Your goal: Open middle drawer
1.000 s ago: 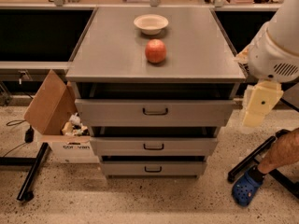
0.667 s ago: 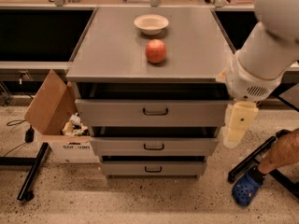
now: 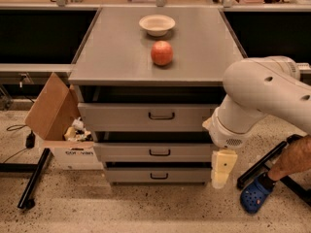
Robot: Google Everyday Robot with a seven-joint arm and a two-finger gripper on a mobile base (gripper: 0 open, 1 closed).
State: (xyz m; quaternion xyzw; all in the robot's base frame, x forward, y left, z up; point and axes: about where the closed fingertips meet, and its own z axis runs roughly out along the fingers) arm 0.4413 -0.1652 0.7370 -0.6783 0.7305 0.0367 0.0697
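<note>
The middle drawer is the second grey front in the three-drawer cabinet, with a small dark bar handle at its centre. The taller top drawer is above it and the lowest drawer below. My gripper is cream-coloured and hangs pointing down from the white arm. It is in front of the cabinet's right edge, level with the middle and lowest drawers, well to the right of the handle and not touching it.
A red apple and a white bowl sit on the cabinet top. An open cardboard box stands at the left. A person's leg with a blue shoe and black bars are at the right.
The arm has swung left and down in front of the cabinet's right side. The gripper has dropped from top-drawer height to the level of the two lower drawers.
</note>
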